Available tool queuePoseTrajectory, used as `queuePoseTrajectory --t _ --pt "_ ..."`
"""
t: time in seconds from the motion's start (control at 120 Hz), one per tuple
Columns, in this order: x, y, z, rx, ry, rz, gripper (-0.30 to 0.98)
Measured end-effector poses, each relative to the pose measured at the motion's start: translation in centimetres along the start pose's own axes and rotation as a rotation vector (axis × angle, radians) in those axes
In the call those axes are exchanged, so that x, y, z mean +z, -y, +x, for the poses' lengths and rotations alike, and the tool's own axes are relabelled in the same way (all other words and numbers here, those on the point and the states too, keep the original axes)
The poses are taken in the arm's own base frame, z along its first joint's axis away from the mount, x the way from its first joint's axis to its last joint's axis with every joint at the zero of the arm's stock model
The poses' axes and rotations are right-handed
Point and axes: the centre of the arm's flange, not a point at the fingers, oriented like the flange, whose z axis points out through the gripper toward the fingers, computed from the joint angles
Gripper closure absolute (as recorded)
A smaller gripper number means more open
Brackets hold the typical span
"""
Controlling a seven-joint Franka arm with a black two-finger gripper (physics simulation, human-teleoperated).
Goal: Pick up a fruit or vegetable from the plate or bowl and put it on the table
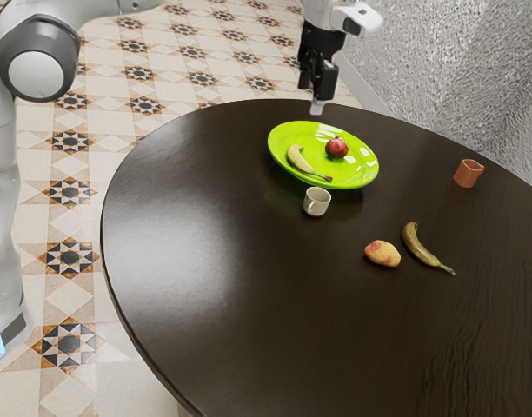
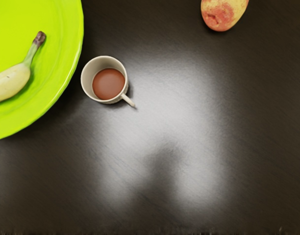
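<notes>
Dark surface (image 1: 214,287), lime-green plate (image 1: 288,136) toward the exterior view's 12 o'clock, gripper (image 1: 318,102) at its 12 o'clock, clenched or released I cannot tell, plate holding 1 banana (image 1: 300,159) at 8, 1 red fruit (image 1: 336,148) at 2

Patterned floor tiles (image 1: 175,52), cream with dark and rusty stars, spread out past the round, dark wooden table (image 1: 205,295). Beyond the tabletop's far edge rose a rough grey wall (image 1: 422,52), pale baseboard (image 1: 353,85) below; light glazed the wood.

Oblique exterior view; closer, downward wrist view; plate (image 1: 294,136), cup (image 1: 317,203) in both
</notes>
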Motion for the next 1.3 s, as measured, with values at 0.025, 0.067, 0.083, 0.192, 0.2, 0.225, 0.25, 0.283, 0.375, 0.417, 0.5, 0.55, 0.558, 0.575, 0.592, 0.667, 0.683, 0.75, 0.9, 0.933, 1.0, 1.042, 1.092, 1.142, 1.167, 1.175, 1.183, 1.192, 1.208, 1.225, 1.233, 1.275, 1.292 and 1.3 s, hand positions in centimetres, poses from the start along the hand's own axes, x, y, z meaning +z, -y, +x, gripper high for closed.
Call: queuePoseTrajectory --t 0.025,0.067,0.083,0.192,0.2,0.225,0.25,0.283,0.375,0.417,0.5,0.55,0.558,0.575,0.592,0.667,0.683,0.75,0.9,0.933,1.0,1.042,1.092,1.142,1.167,1.175,1.183,1.192,1.208,1.225,1.233,1.275,1.292,1.3 --pt "0.1 0.1 0.0 -0.002 0.004 0.000 0.00" --pt "0.1 0.5 -0.1 -0.009 0.009 0.000 0.00" --pt "0.1 0.6 -0.1 -0.012 0.011 0.001 0.00" --pt "-0.6 1.6 -0.4 -0.031 0.001 -0.007 0.00" --pt "-0.7 1.6 -0.5 -0.031 -0.001 -0.008 0.00" --pt "-0.9 1.7 -0.6 -0.032 -0.005 -0.012 0.00" --pt "-1.1 1.9 -0.7 -0.030 -0.006 -0.016 0.00" --pt "-1.1 2.1 -0.8 -0.017 -0.006 -0.020 0.00" --pt "-1.2 2.9 -1.0 0.061 -0.005 -0.027 0.00" --pt "-1.2 3.5 -1.2 0.096 0.003 -0.010 0.00" --pt "-0.8 4.4 -1.4 0.181 0.024 0.018 0.00" --pt "-0.2 5.0 -1.5 0.232 0.040 0.025 0.00" --pt "0.0 5.1 -1.5 0.240 0.044 0.026 0.00" --pt "0.3 5.3 -1.6 0.256 0.050 0.026 0.00" --pt "0.6 5.5 -1.7 0.273 0.055 0.027 0.00" --pt "1.6 6.5 -2.7 0.341 0.078 0.040 0.00" --pt "1.8 6.7 -2.9 0.356 0.081 0.044 0.00" --pt "2.6 7.6 -3.7 0.422 0.089 0.052 0.00" --pt "3.4 8.3 -4.3 0.612 0.089 0.057 0.00" --pt "3.5 8.1 -4.3 0.664 0.092 0.055 0.00" --pt "3.7 7.6 -4.1 0.773 0.094 0.042 0.00" --pt "4.2 7.2 -4.1 0.840 0.100 0.025 0.00" --pt "5.4 7.0 -3.9 0.914 0.103 0.005 0.00" --pt "6.2 6.9 -3.5 0.977 0.087 -0.011 0.00" --pt "6.7 6.8 -3.3 1.006 0.079 -0.018 0.00" --pt "6.8 6.8 -3.3 1.016 0.076 -0.019 0.00" --pt "7.0 6.8 -3.2 1.025 0.073 -0.021 0.00" --pt "7.1 6.8 -3.1 1.033 0.070 -0.022 0.00" --pt "7.3 6.8 -3.0 1.051 0.063 -0.024 0.00" --pt "7.5 6.8 -2.8 1.067 0.056 -0.026 0.00" --pt "7.6 6.8 -2.7 1.075 0.053 -0.027 0.00" --pt "8.2 6.8 -2.2 1.115 0.040 -0.030 0.00" --pt "8.4 6.8 -2.1 1.130 0.035 -0.030 0.00" --pt "8.5 6.7 -2.0 1.137 0.033 -0.030 0.00"
